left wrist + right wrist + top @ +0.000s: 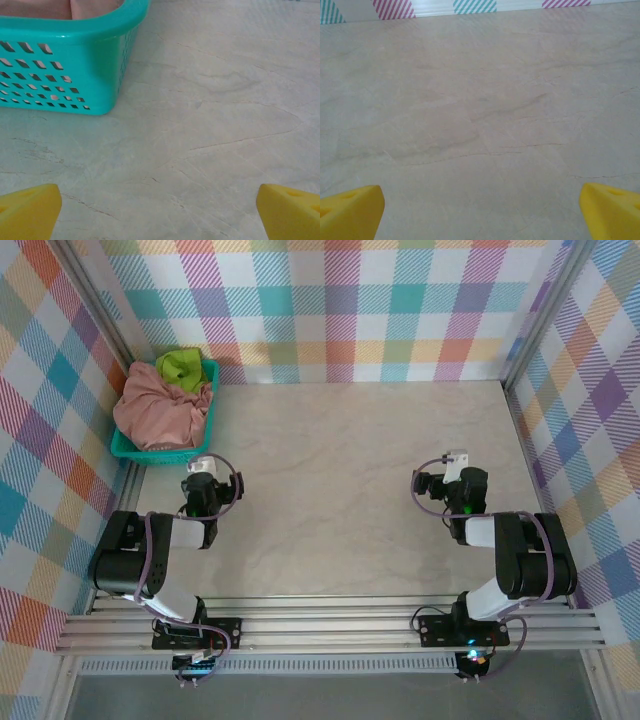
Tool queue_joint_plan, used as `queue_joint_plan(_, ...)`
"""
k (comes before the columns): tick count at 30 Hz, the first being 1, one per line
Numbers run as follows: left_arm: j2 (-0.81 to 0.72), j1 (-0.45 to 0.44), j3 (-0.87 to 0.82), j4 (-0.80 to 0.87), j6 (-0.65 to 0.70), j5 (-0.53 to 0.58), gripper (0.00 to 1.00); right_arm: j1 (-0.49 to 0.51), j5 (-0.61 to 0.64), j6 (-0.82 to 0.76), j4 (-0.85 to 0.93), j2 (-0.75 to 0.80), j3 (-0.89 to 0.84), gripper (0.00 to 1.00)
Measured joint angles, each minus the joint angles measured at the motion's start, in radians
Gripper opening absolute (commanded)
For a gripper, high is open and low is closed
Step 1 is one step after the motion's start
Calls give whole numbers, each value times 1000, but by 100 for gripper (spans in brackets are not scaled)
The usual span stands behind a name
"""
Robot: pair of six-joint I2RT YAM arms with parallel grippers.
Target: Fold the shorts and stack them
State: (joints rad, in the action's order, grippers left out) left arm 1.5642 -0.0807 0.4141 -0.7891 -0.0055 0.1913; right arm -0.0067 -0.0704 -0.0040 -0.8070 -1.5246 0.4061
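Left gripper [204, 466]: released, jaws spread wide with nothing between them; near the table's left edge, just short of the basket.
Right gripper [456, 460]: released, jaws wide and empty; over bare surface toward the right edge.
Open room: the table [350, 490] is bare from the near edge to the far edge (ample room for spreading and folding).
Basket [212, 390]: far left corner, close against the walls [60, 390].
Pink shorts [155, 410]: bunched in the basket, heaped above its rim.
Green shorts [182, 364]: crumpled at the basket's far end, touching the pink pair.
Progress: judged not yet begun; nothing is folded or stacked.
Remaining: lift out, flatten, fold and stack each pair.
Edges: checked walls bound the left, right and far sides.
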Motion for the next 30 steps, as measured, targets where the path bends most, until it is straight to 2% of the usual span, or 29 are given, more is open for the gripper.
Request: queue_joint_plan(30, -11, -3, 0, 16, 6, -9, 100, 1, 6, 0, 27, 24, -1, 99)
